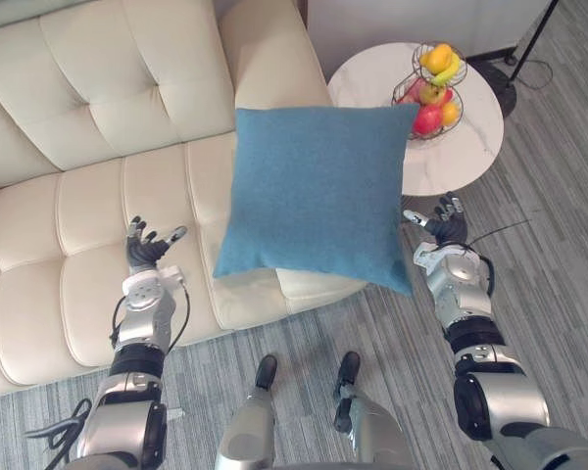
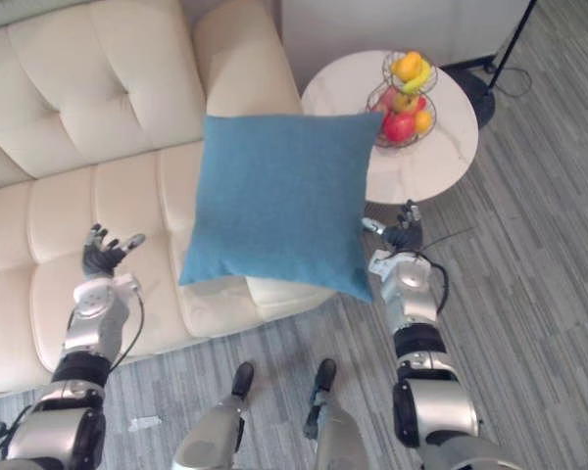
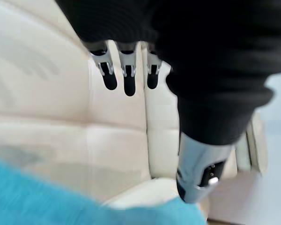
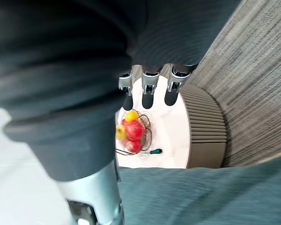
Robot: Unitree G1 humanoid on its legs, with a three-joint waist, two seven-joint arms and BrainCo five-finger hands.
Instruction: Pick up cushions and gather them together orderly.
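Observation:
A square blue cushion (image 1: 318,196) hangs tilted in front of the cream sofa (image 1: 98,98), between my two hands and with neither hand curled round it. My left hand (image 1: 149,247) is open over the sofa seat, well to the cushion's left, its fingers (image 3: 124,70) straight in the left wrist view. My right hand (image 1: 447,225) is open just off the cushion's right edge, fingers (image 4: 150,89) straight; I cannot tell whether the thumb touches the cloth. Blue cloth (image 4: 201,197) shows close by that hand. A cream pad (image 1: 314,284) pokes out below the cushion's lower edge.
A round white side table (image 1: 461,147) stands right of the sofa with a wire fruit basket (image 1: 431,93) and a small tool (image 4: 154,151) on it. A dark lamp base (image 1: 500,83) stands behind it. Grey carpet (image 1: 549,225) covers the floor.

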